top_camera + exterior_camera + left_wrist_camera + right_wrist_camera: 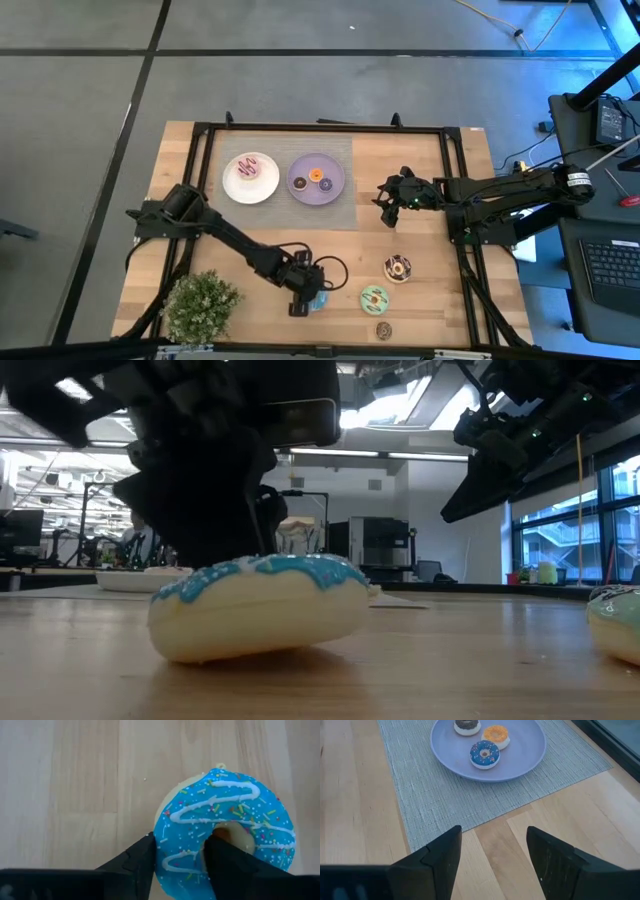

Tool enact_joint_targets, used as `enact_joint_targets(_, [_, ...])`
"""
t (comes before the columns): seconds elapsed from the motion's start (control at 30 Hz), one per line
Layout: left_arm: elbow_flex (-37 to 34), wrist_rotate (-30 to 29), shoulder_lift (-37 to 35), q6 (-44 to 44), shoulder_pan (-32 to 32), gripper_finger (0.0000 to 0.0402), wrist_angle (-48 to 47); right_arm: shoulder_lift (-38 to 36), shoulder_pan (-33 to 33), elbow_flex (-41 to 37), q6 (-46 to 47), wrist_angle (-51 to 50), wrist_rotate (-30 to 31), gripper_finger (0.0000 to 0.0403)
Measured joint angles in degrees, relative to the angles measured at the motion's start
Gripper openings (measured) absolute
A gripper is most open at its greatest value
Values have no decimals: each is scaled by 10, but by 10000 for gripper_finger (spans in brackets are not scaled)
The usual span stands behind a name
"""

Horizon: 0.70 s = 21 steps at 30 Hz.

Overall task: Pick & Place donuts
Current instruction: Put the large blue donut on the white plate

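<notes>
1. Left wrist view: the left end effector (pixel 177 865) has one finger outside the blue donut (pixel 225 825) and the other pushed down into its centre hole, so the jaws straddle one side of the ring; they look partway through closing, and a firm hold cannot yet be confirmed
2. To do this grasp well, I judge the jaws should finish pinching the ring wall squarely before any lift, then rise straight up, since the soft toy could twist or slip out of a one-sided pinch
3. The blue donut is tipped up on one side on the bare tabletop (pixel 250 290) near its front edge, directly beneath the left end effector
4. Along the same front edge toward the right corner sit the green donut (pixel 375 297), the chocolate donut (pixel 398 268) and a small dark mini (pixel 383 330), all untouched
5. The right end effector (pixel 388 204) hovers with jaws spread and empty over the tabletop beside the grey mat (pixel 330 215), near the lilac plate (pixel 300 190) holding three minis; the white plate (pixel 232 185) carries the pink donut (pixel 249 169)
</notes>
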Motion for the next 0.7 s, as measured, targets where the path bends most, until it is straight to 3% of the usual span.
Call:
enact_joint_targets(0.37, [-1,10,-41,-19,33,102,-20,0,0,0,0,-2,0,226])
enact_joint_targets(0.7, [-1,-45,-193,-11,109,83,-223,0,0,0,-13,-5,0,226])
